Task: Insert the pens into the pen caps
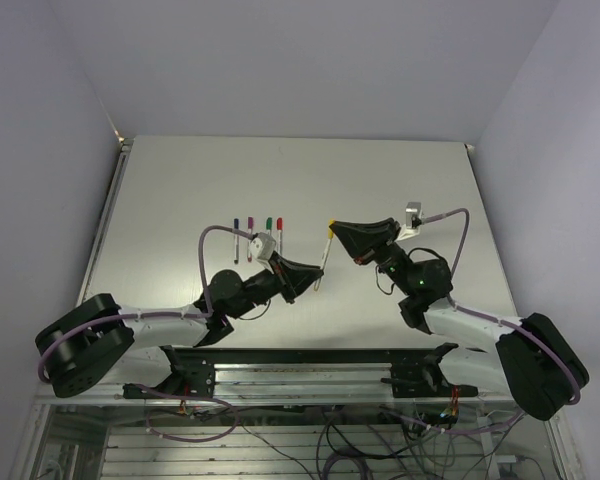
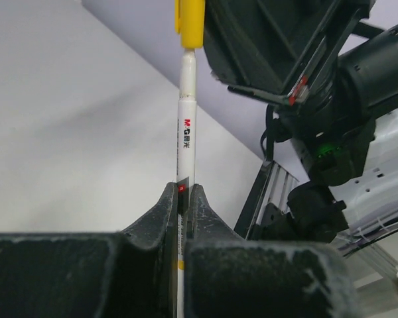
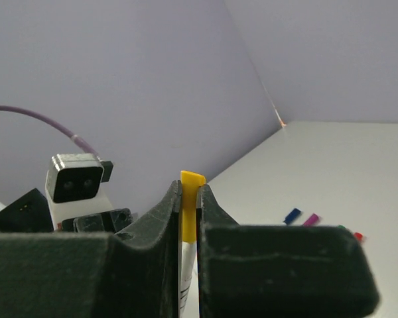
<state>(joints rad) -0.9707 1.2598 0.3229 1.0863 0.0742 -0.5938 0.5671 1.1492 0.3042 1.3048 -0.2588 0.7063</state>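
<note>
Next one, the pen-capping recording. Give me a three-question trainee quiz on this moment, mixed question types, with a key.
1. Multiple choice: which colour is the cap pinched by the right gripper? A red, B yellow, C green.
2. True or false: the left gripper is open and empty.
3. Short answer: how many pens lie in the row on the table?
Key: 1 B. 2 false, it is shut on the white pen. 3 four.
</note>
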